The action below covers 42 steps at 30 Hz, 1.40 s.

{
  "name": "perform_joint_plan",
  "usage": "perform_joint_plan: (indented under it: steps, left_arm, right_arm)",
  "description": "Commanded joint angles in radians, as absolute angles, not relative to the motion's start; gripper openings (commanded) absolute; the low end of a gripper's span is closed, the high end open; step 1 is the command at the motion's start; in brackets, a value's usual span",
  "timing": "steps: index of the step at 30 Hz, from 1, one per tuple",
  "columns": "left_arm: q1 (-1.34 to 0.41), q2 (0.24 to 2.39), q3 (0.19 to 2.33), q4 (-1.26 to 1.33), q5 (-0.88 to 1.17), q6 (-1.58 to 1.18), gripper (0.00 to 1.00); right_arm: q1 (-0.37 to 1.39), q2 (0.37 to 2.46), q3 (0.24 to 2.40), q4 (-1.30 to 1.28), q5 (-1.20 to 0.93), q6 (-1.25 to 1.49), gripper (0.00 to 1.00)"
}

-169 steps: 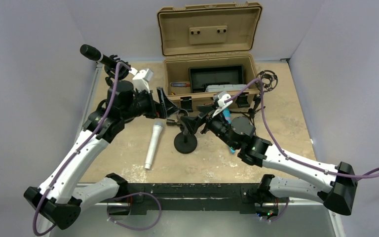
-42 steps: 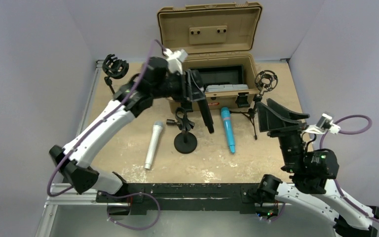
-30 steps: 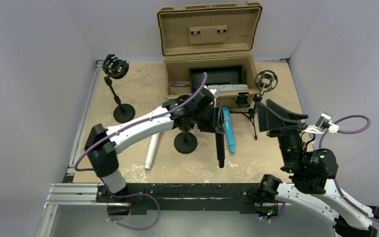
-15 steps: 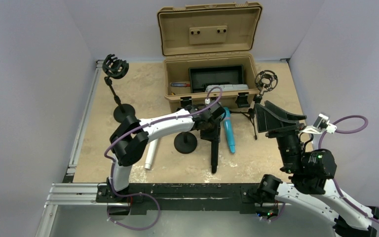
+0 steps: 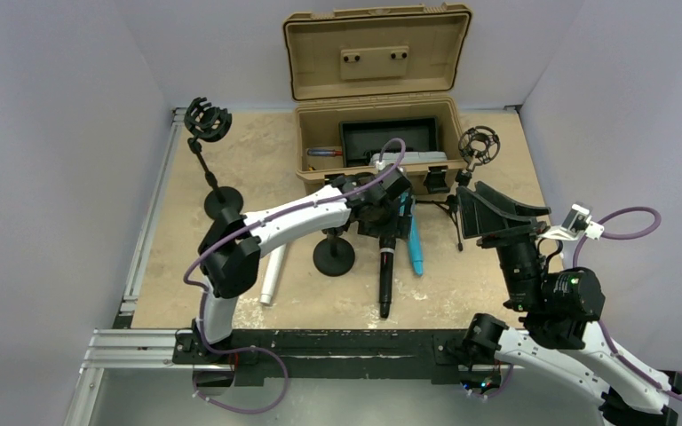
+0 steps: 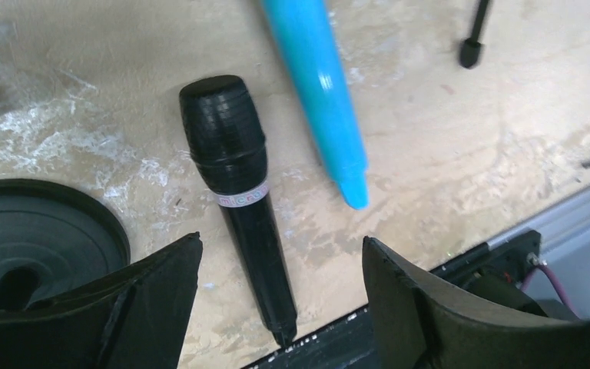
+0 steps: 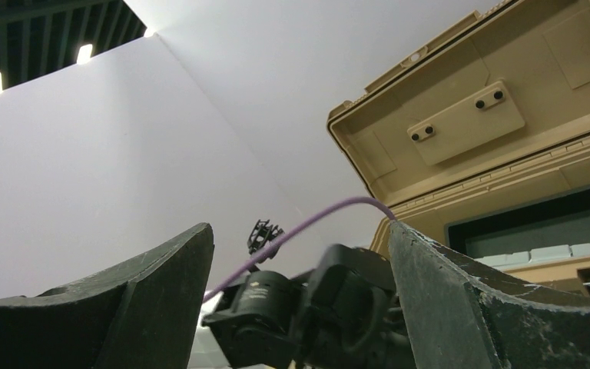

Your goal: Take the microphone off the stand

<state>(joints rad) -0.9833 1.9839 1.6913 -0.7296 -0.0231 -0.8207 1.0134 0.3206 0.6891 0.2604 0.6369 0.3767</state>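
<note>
The black microphone [image 5: 385, 277] lies flat on the table near the front edge, head toward the case; in the left wrist view [image 6: 234, 165] it shows a pale label band. My left gripper [image 5: 382, 226] hovers just above its head end, open and empty, fingers [image 6: 280, 241] either side of the handle without touching. The back-left stand [image 5: 207, 121] has an empty shock mount. My right gripper [image 5: 487, 211] is open and empty, raised at the right, and points toward the left arm in the right wrist view [image 7: 299, 225].
A blue microphone [image 5: 411, 238] lies right of the black one, also in the left wrist view [image 6: 319, 84]. A white microphone [image 5: 273, 271] lies left of a round-base stand [image 5: 333, 256]. A tripod stand with shock mount [image 5: 479, 146] and the open tan case [image 5: 377, 53] stand behind.
My left arm took the black microphone off the back-left stand, carried it to the table's front, laid it down and let go. The right arm drew back to the right.
</note>
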Motion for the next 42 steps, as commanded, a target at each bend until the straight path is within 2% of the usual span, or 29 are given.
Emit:
perform_joint_plan:
  steps: [1, 9, 13, 18, 24, 29, 33, 37, 42]
  left_arm:
    - [-0.985, 1.830, 1.809, -0.764, 0.054, -0.708, 0.75]
    - [-0.918, 1.550, 1.750, -0.708, 0.166, -0.469, 0.78]
    - [-0.764, 1.429, 1.721, -0.740, 0.226, -0.377, 0.80]
    - [-0.521, 1.324, 1.711, -0.817, 0.160, -0.328, 0.84]
    - [-0.112, 1.234, 1.617, -0.788, 0.226, -0.503, 0.88]
    - [0.208, 1.229, 1.505, -0.702, 0.390, -0.716, 0.87]
    - [0.334, 1.212, 1.399, -0.575, 0.516, -0.830, 0.85]
    - [0.409, 1.192, 1.329, -0.519, 0.532, -0.903, 0.83]
    - [0.485, 1.175, 1.234, -0.447, 0.514, -1.021, 0.75]
  right_arm:
    - [1.011, 0.334, 0.693, 0.284, 0.642, 0.371, 0.82]
    - [1.012, 0.358, 0.690, 0.304, 0.631, 0.373, 0.82]
    - [1.012, 0.367, 0.690, 0.312, 0.628, 0.371, 0.82]
    - [1.011, 0.389, 0.708, 0.308, 0.625, 0.362, 0.82]
    - [1.011, 0.394, 0.713, 0.299, 0.627, 0.373, 0.82]
    - [1.011, 0.403, 0.715, 0.303, 0.610, 0.383, 0.82]
    - [1.012, 0.422, 0.733, 0.292, 0.606, 0.373, 0.82]
    - [1.011, 0.424, 0.736, 0.293, 0.609, 0.367, 0.82]
    - [1.012, 0.426, 0.720, 0.314, 0.606, 0.371, 0.82]
